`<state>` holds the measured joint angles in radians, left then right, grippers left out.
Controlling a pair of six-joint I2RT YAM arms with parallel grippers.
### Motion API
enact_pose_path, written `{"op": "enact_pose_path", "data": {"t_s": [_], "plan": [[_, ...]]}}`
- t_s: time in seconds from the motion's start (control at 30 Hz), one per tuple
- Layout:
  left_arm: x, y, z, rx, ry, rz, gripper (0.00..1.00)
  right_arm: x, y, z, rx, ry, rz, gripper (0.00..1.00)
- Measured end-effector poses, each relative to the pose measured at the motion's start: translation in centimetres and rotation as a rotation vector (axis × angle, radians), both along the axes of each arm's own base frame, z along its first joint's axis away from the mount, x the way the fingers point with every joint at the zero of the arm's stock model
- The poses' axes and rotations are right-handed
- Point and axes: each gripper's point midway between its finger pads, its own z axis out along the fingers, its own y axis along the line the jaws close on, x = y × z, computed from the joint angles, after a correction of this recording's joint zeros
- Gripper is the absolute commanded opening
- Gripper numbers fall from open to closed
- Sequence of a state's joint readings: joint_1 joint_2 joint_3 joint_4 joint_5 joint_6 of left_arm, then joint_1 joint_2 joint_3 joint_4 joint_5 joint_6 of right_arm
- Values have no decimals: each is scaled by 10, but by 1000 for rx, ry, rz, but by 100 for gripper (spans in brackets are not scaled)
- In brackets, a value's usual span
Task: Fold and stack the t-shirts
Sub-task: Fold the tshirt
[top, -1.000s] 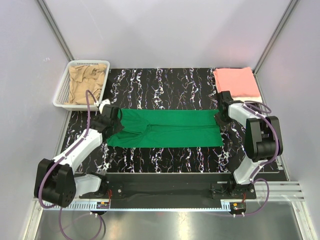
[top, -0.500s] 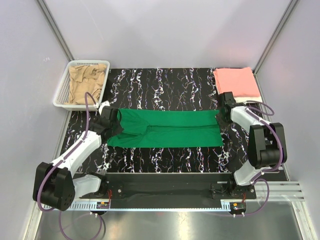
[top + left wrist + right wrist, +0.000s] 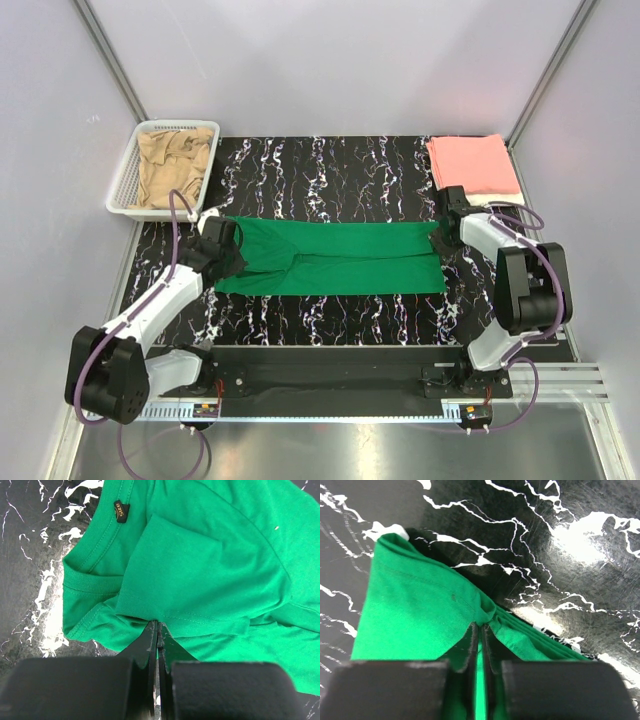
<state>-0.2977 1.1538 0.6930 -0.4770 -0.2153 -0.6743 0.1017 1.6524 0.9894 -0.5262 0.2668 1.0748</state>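
Observation:
The green t-shirt [image 3: 335,257] lies folded into a long strip across the middle of the black marbled table. My left gripper [image 3: 226,252] is shut on the shirt's collar end; in the left wrist view the jaws [image 3: 158,626] pinch a folded sleeve edge of the green cloth [image 3: 210,565]. My right gripper [image 3: 443,233] is shut on the hem end; its jaws [image 3: 480,626] pinch green cloth [image 3: 415,615] there. A tan-beige t-shirt [image 3: 172,165] lies crumpled in the basket. A folded salmon pink t-shirt [image 3: 472,165] lies at the back right, over a white one [image 3: 508,199].
The white mesh basket [image 3: 126,187] stands at the back left corner. The table [image 3: 330,165] is black with white veins. Grey walls close in on both sides and behind. A metal rail runs along the near edge.
My left gripper has moved slightly toward the near edge. The green strip has stayed in about the same place.

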Motion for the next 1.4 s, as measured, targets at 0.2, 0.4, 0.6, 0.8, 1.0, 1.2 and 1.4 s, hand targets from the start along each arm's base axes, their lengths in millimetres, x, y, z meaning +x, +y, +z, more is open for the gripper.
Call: {"op": "enact_pose_path", "data": {"t_s": [0.2,0.4,0.6,0.8,1.0,1.2,1.4], "plan": [[-4,-2,-3,-17,-1,11,0,2,4,14,1,-34,58,32],[-8,-3,-7,-27,13,19,0,12,19,61,-62,-186,232,50],[-9,-7,-8,-45,21,14,32,18,98,106,23,-426,457,57],[-3,-2,-4,-78,31,-3,36,9,225,78,201,-414,740,47],[5,25,-4,-115,25,51,36,-7,319,62,325,-375,926,35],[9,24,-13,-171,47,18,45,-12,357,58,392,-365,939,41],[9,20,-26,-182,86,-3,49,-26,384,38,434,-314,933,41]]}}
